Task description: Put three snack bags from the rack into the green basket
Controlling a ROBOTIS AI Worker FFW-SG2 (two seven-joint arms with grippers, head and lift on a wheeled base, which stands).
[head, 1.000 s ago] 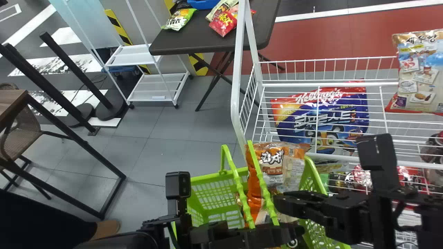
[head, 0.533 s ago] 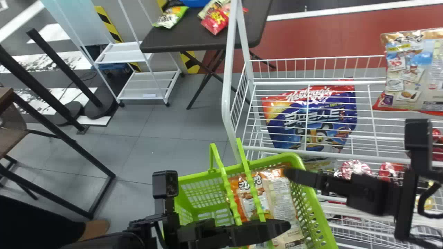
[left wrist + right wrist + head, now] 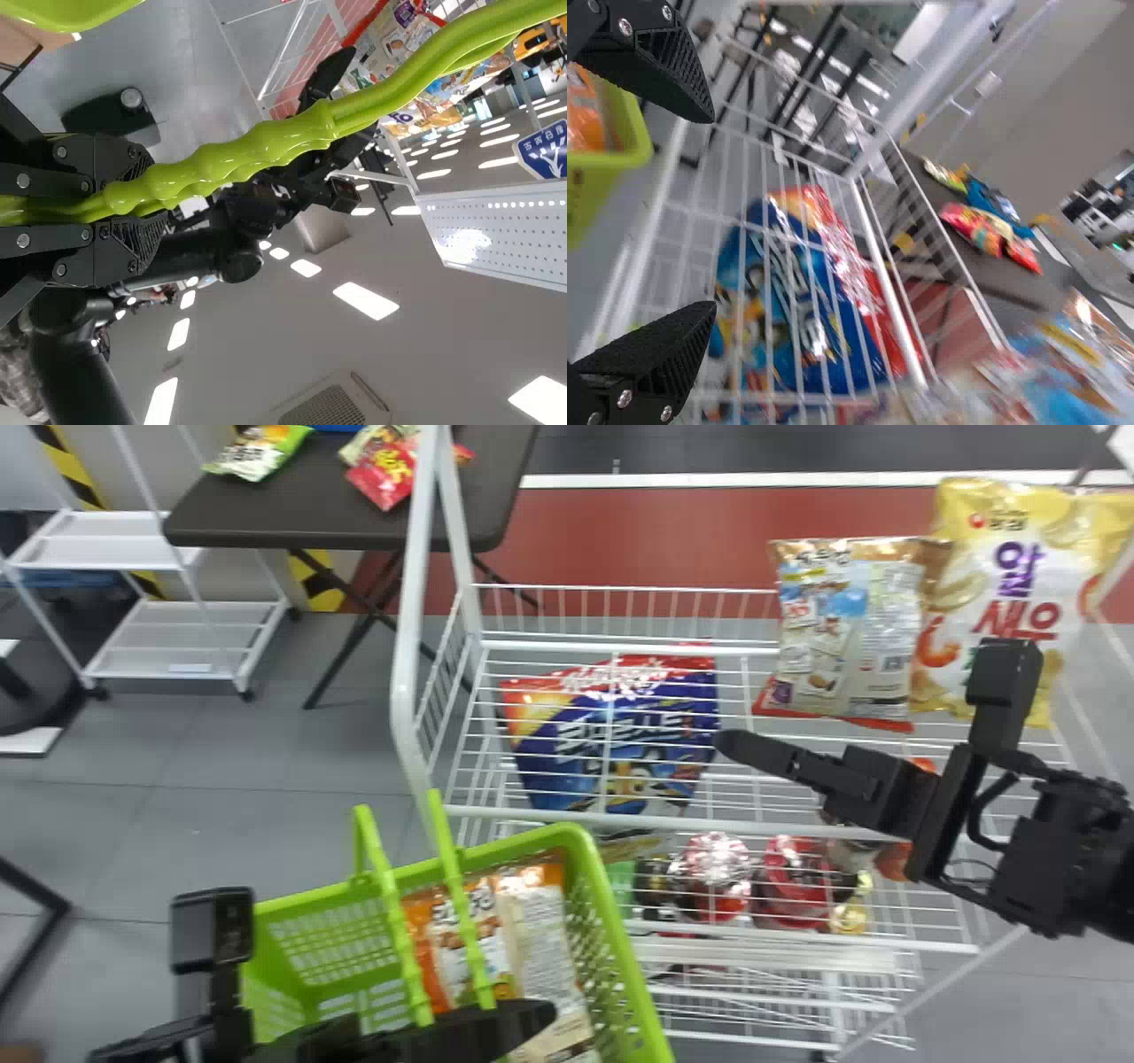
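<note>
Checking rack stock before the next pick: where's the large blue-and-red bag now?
Head view: the large blue-and-red bag is at the left end of the white wire rack, beyond the green plastic basket, left of the black right gripper.

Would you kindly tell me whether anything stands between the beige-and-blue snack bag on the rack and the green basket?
Yes: the white front rail runs between the bag and the basket, and the raised handles, held by the left tool, cross the basket's opening.
</note>
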